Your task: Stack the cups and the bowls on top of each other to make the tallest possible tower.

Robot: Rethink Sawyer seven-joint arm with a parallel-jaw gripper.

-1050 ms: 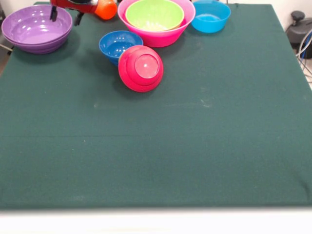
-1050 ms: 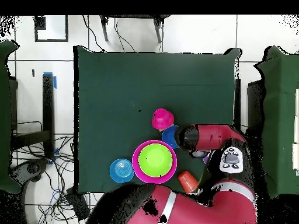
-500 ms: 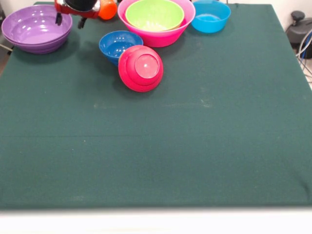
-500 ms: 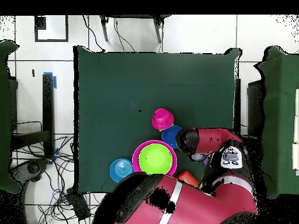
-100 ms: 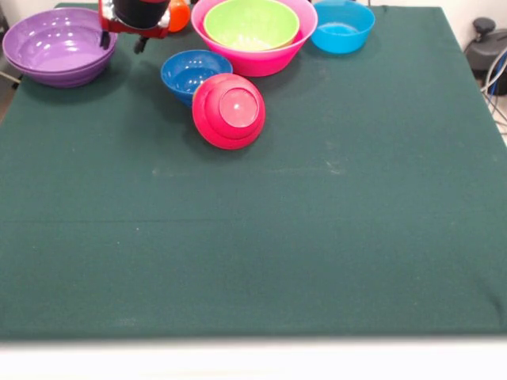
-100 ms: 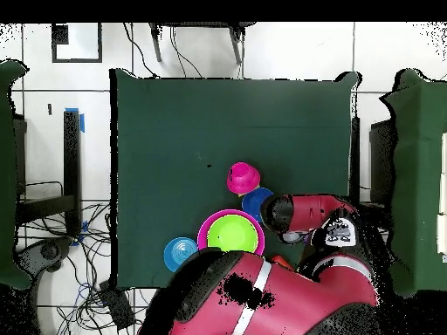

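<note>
No legible writing on any bowl; gripper [image 5: 122,41] beside purple bowl [image 5: 57,46], fingers apart, empty.

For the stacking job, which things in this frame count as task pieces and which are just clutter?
Task pieces:
glossy purple plastic bowl
big pink plastic bowl with the lime green bowl nested in it
light blue bowl
small dark blue bowl
crimson bowl, tipped on its side
orange cup, partly hidden

Lying about:
floor cables
blue tape
</note>
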